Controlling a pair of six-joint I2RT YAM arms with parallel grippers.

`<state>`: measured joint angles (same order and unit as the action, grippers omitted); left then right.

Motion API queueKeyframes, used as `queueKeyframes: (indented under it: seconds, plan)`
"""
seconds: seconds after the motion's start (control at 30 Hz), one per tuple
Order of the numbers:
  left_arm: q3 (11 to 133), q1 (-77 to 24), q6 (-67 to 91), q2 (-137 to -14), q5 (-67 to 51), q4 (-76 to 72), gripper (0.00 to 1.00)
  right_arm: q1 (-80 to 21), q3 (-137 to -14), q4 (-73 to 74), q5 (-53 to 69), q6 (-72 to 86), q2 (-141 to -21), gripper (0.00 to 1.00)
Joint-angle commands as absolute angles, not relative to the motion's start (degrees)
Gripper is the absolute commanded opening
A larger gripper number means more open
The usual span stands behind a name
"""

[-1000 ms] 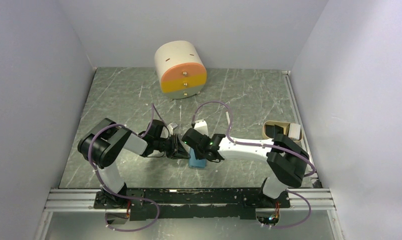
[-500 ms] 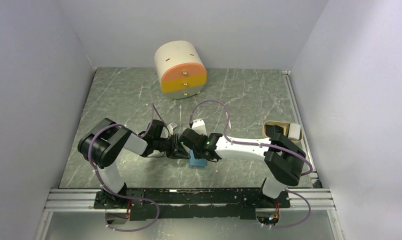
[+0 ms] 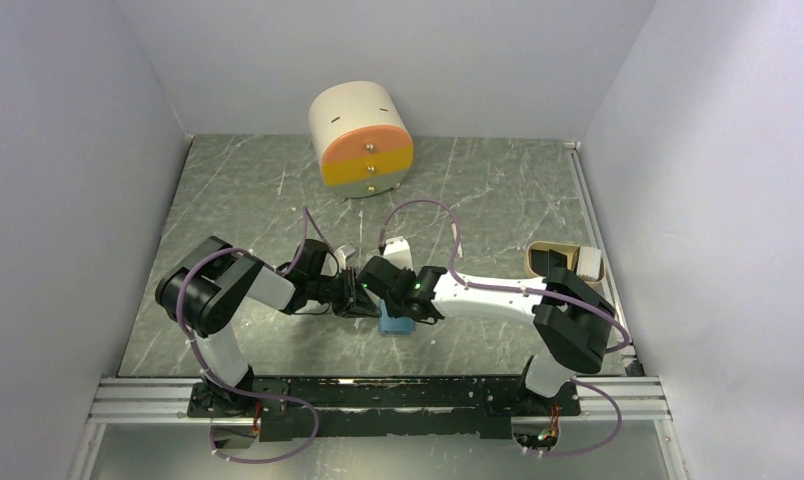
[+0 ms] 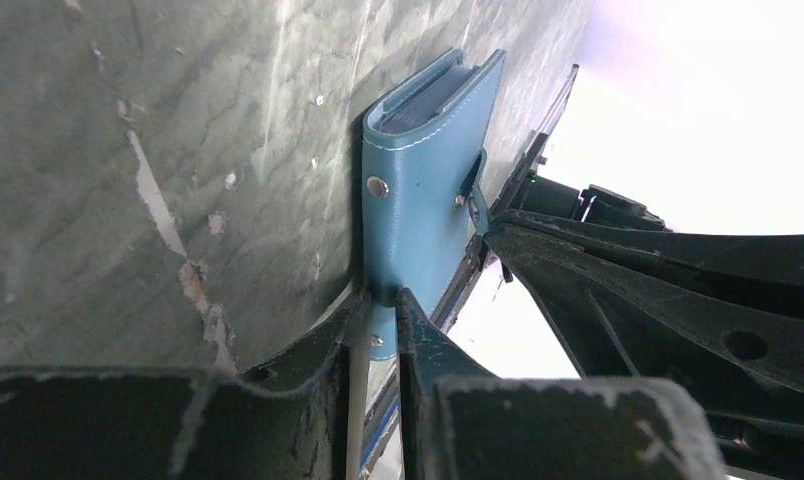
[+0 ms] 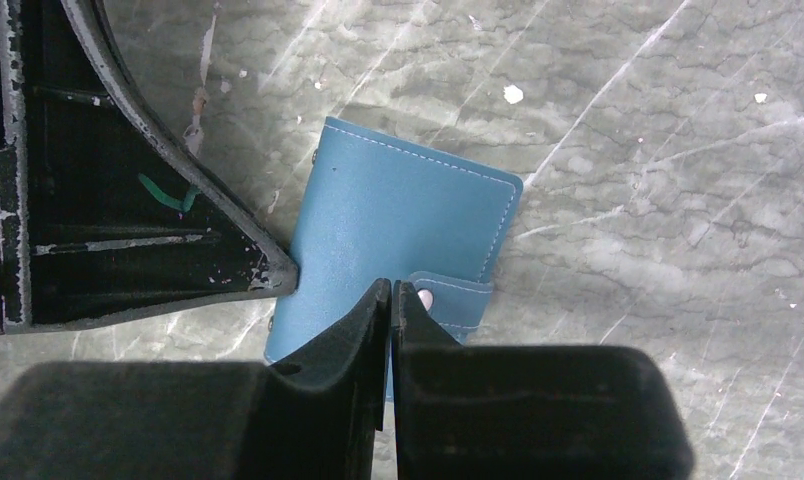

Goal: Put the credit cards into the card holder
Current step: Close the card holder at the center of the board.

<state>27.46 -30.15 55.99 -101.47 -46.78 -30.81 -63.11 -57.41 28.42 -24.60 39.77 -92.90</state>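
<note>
On the left of the grey table (image 3: 238, 190), the left arm (image 3: 223, 290) reaches toward the middle. Its tool (image 4: 381, 302) is narrow and pinches one edge of the card holder (image 5: 398, 220). The edge sits between the two black fingers (image 4: 423, 345).

The card holder is blue and folded shut. It lies on the table near the front, in the middle, between the two arms. A small strap (image 5: 458, 297) with a shiny snap (image 5: 425, 298) wraps over one side. At the back of the table stands a round cream drawer box (image 3: 363, 135) with an orange front.

The right tool (image 5: 392, 288) hangs just above the card holder, next to the strap. Its fingers are almost together, with only a thin slit between them. The white right arm (image 3: 498, 295) stretches out to the right. A beige tray (image 3: 540, 258) sits at the right edge, partly hidden behind that arm.
</note>
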Motion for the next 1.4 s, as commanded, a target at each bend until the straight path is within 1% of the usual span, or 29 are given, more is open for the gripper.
queueKeyframes:
  seconds: [0.0, 0.07, 0.2, 0.27, 0.67, 0.9, 1.07, 1.2, 1.37]
  plan:
    - [27.2, -30.2, 56.1, -101.0, -48.4, -33.8, 0.20, -63.5, -58.0, 29.9, -25.5, 40.6, -91.3, 0.07]
    - [27.2, -30.1, 56.1, -101.0, -48.3, -33.7, 0.20, -63.6, -58.2, 30.4, -25.5, 40.6, -91.6, 0.07]
    - [27.0, -30.1, 56.1, -100.9, -48.3, -33.7, 0.20, -64.1, -59.1, 31.6, -25.8, 40.8, -92.6, 0.16]
    - [27.0, -30.2, 56.1, -101.0, -48.3, -33.9, 0.20, -64.6, -59.8, 32.7, -26.9, 41.0, -93.2, 0.18]
    - [27.0, -30.1, 56.0, -101.1, -48.5, -33.8, 0.19, -65.9, -63.7, 39.2, -33.0, 42.1, -97.6, 0.17]
    - [27.0, -30.2, 56.0, -101.4, -48.6, -34.1, 0.19, -66.1, -63.8, 39.7, -33.7, 42.2, -97.8, 0.17]
    - [27.0, -30.1, 56.0, -101.5, -48.5, -34.2, 0.19, -66.2, -63.8, 39.4, -33.7, 42.1, -98.3, 0.12]
    - [27.1, -30.1, 56.2, -101.8, -48.7, -34.6, 0.19, -66.3, -63.7, 38.8, -33.4, 41.8, -98.0, 0.01]
    - [27.1, -30.2, 56.2, -101.7, -48.7, -34.5, 0.18, -66.4, -63.2, 36.8, -32.6, 40.8, -98.0, 0.00]
